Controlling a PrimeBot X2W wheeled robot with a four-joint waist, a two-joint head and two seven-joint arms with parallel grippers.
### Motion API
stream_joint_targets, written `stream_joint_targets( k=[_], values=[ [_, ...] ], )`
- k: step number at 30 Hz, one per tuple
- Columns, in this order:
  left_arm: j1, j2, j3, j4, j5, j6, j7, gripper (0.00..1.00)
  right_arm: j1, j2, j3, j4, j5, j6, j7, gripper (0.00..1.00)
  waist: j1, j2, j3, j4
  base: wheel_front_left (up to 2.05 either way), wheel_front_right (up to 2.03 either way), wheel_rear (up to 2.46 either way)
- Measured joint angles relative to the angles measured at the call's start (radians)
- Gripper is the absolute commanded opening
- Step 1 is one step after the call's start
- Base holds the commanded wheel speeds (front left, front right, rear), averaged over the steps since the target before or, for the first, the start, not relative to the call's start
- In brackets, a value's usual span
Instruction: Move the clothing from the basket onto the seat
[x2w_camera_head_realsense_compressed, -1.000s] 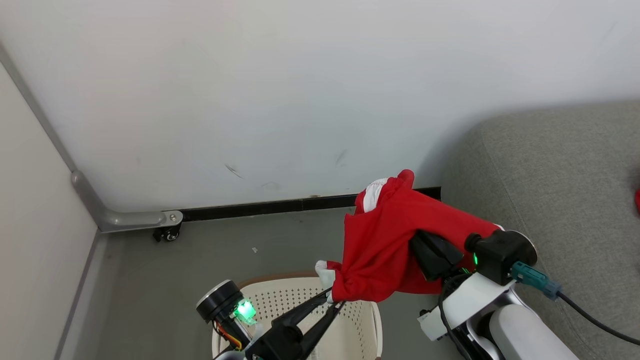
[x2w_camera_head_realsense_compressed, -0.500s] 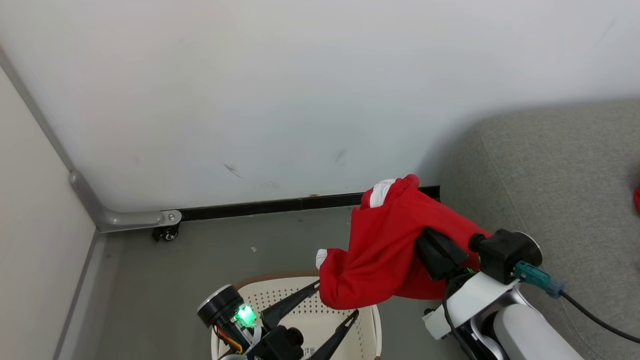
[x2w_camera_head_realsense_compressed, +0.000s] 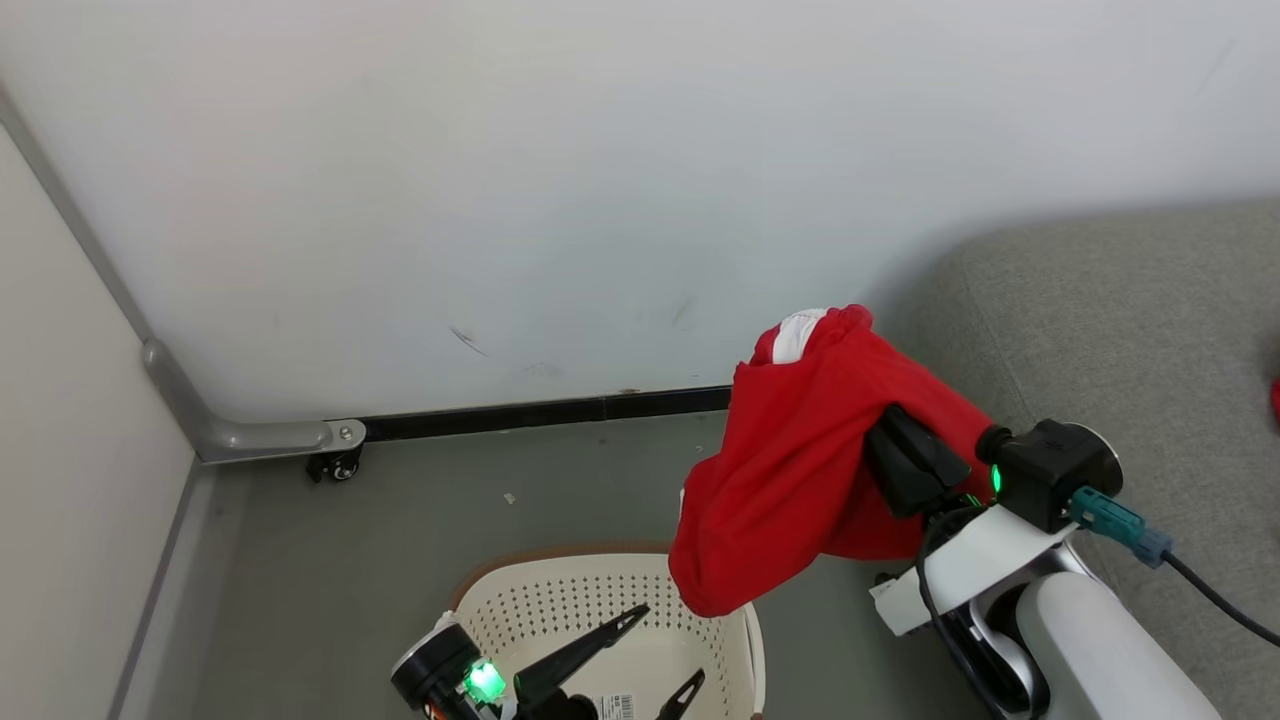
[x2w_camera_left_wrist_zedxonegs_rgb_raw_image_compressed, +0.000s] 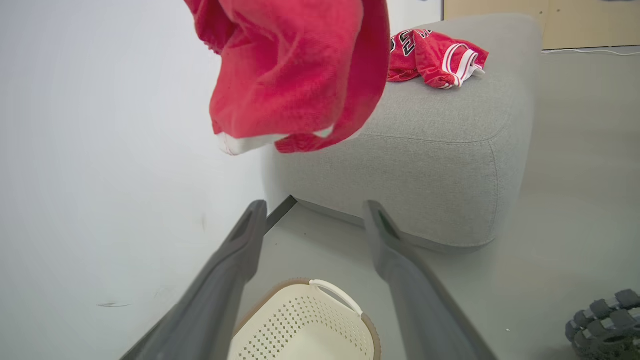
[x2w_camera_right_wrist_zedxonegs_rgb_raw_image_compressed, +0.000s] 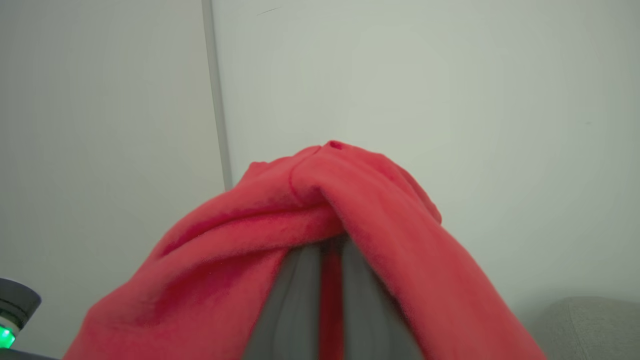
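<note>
Two garments: plain red piece (x2w_camera_head_realsense_compressed: 790, 480) hangs in the air left of the seat (x2w_camera_head_realsense_compressed: 1100, 320); jersey (x2w_camera_left_wrist_zedxonegs_rgb_raw_image_compressed: 435, 55) lies crumpled on top of the seat.
Right gripper (x2w_camera_right_wrist_zedxonegs_rgb_raw_image_compressed: 331, 280): my fingers are pressed together on the plain red piece, which drapes over them.
Left gripper (x2w_camera_head_realsense_compressed: 668, 643): my fingers are spread wide above the basket (x2w_camera_head_realsense_compressed: 520, 600), clear of the cloth.
Basket: on the floor near me, left of the seat.

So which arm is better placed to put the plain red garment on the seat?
Right. The right gripper is shut on the plain red garment, holding it up beside the grey seat. The left gripper hangs open above the basket, gripping nothing.
</note>
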Motion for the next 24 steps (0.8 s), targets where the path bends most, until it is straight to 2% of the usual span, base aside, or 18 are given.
stream_joint_targets(
  k=[24],
  values=[
    [0.083,-0.009,0.067,0.05,-0.034,0.0,0.0,1.0,0.031,-0.003,-0.042,-0.01,-0.002,0.0,0.0,0.0,0.0,0.0,-0.018,-0.007,0.0,0.0,0.0]
  ],
)
